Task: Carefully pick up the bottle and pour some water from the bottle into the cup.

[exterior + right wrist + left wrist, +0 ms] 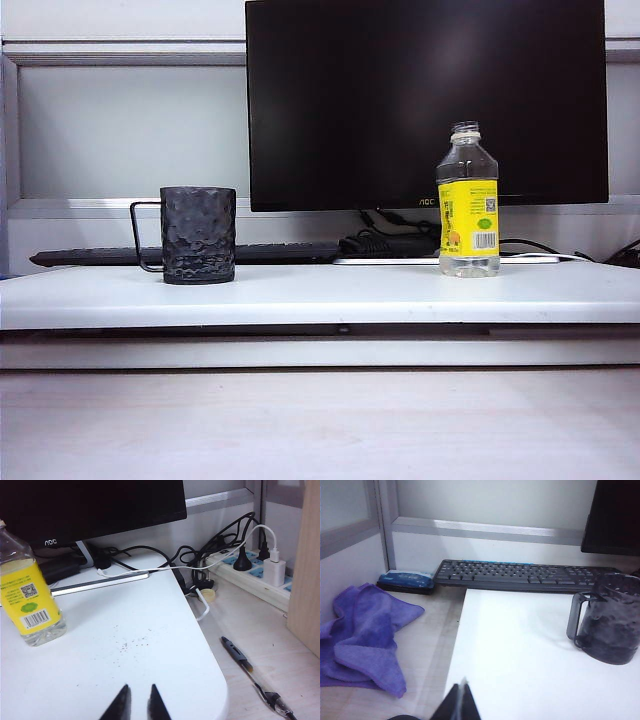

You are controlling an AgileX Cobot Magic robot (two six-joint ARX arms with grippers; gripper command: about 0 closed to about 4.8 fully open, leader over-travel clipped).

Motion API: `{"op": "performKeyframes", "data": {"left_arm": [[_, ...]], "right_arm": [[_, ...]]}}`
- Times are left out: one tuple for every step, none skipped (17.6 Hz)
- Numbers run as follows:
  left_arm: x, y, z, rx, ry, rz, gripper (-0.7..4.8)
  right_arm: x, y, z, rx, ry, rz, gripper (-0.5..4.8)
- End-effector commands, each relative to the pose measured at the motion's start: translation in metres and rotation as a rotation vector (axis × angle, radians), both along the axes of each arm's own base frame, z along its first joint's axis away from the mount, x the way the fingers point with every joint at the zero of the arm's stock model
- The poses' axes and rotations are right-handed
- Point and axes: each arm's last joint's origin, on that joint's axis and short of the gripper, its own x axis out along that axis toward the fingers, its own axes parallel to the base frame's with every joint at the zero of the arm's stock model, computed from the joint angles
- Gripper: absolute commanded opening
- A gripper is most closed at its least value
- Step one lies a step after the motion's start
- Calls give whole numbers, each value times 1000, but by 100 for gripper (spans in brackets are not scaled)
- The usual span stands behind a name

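On white shelf, uncapped bottle (468, 200) partly filled, cup (198, 235) apart, both grippers away.

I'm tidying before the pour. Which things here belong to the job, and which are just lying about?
Job: bottle, cup, left gripper shut, right gripper slightly open.
Lying about: keyboard, purple cloth, monitor, power strip, pen.
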Motion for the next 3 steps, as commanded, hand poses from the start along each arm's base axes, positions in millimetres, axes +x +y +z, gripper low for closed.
{"op": "performKeyframes", "data": {"left_arm": [[0, 0, 1, -2, -10, 3, -1], [0, 0, 1, -2, -10, 3, -1], [0, 0, 1, -2, -10, 3, -1]], "right_arm": [[0, 0, 1, 2, -15, -5, 55], [0, 0, 1, 2, -14, -5, 55], [0, 0, 1, 1, -15, -5, 55]]}}
